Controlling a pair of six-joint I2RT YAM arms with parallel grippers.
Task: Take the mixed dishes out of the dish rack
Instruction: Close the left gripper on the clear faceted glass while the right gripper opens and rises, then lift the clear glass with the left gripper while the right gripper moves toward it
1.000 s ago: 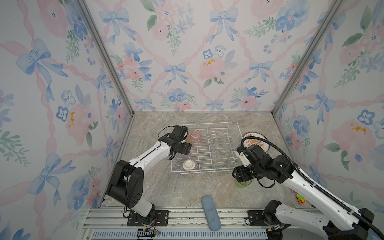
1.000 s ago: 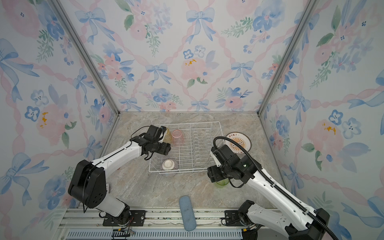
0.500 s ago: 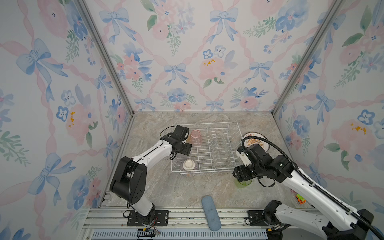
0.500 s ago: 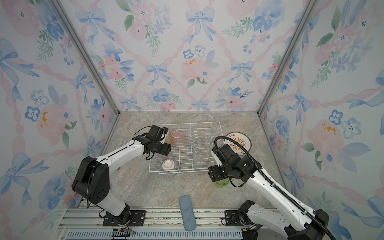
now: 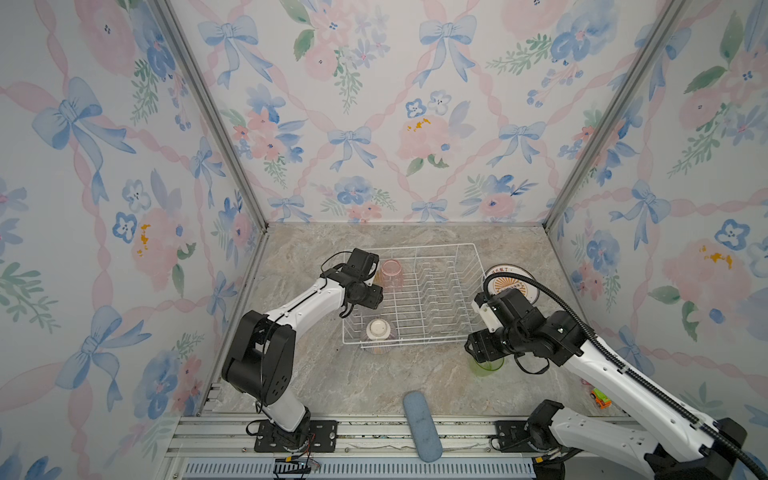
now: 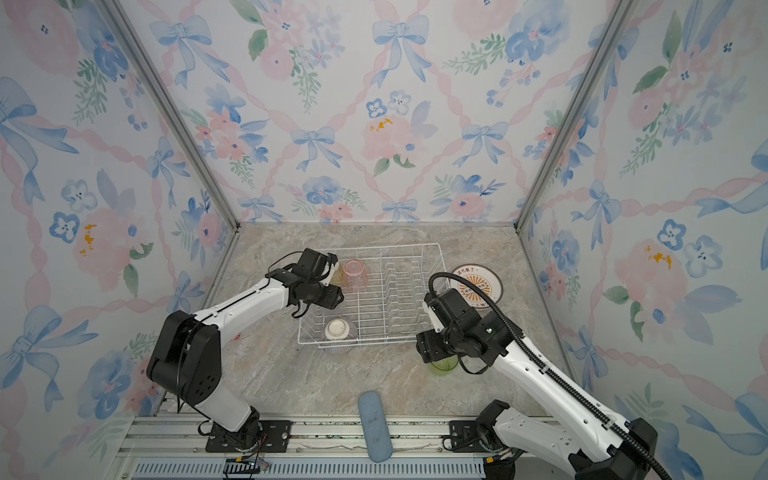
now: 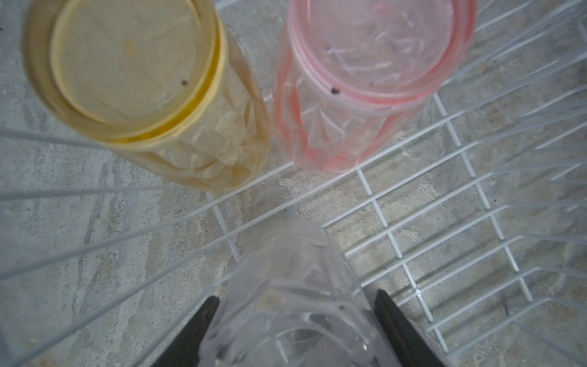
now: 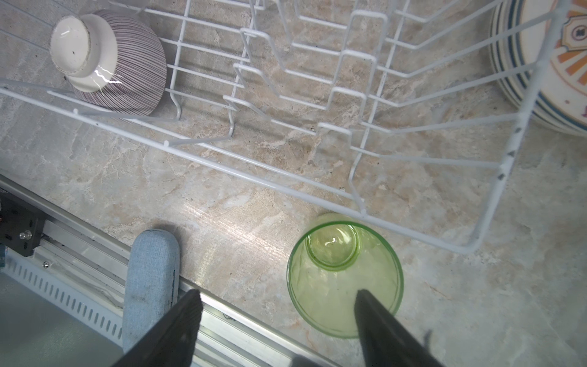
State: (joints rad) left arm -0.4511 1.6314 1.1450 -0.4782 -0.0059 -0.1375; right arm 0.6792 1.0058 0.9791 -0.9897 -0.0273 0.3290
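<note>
Around the clear tumbler [image 7: 287, 273], left end effector [image 7: 296, 295] narrowed.

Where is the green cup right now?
In both top views the green tumbler stands upright on the marble tabletop at the right, just outside the near right corner of the dish rack, below the open right gripper.

Your left end effector [image 7: 297, 297] was low inside the dish rack [image 7: 444, 203], its two black fingers [image 7: 203, 321] flanking the clear tumbler [image 7: 286, 263] closely on both sides; whether they pressed it, you could not tell. Beyond it stood the yellow tumbler [image 7: 133, 73] and the pink tumbler [image 7: 365, 73], bases up, just beside each other, on the white wires over the marbled table [image 7: 79, 238]. The clear tumbler was blurred near the lens.
</note>
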